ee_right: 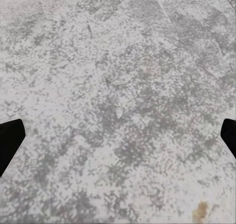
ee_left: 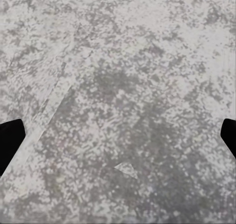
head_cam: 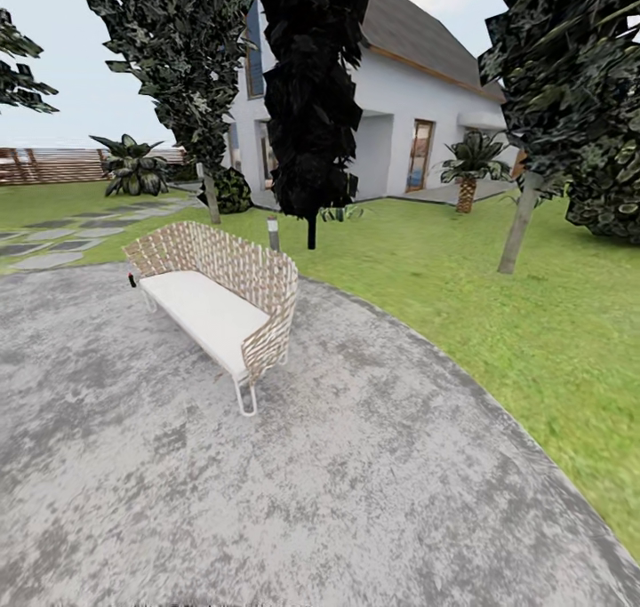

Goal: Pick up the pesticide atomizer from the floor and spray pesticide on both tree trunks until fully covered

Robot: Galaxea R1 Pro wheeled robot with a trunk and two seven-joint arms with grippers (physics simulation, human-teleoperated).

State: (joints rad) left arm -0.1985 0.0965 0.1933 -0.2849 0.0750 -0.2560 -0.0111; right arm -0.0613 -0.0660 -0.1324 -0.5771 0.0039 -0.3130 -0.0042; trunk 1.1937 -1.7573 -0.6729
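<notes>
Grey mottled paving [head_cam: 356, 500] spreads under you in a wide round patch, edged by the green lawn [head_cam: 498, 305] of the garden. On the paving stands a woven sofa [head_cam: 218, 300] with a white seat cushion; a small dark object [head_cam: 132, 279] sits at its far end, too small to identify. Beyond, you see a black cypress-like tree [head_cam: 313, 100], a white house [head_cam: 418, 100] and a leaning pale trunk [head_cam: 519, 225] on the grass. Your left tool [ee_left: 118, 140] and right tool [ee_right: 118, 140] both hang over bare paving, fingertips [ee_left: 10, 140] spread wide apart, holding nothing.
</notes>
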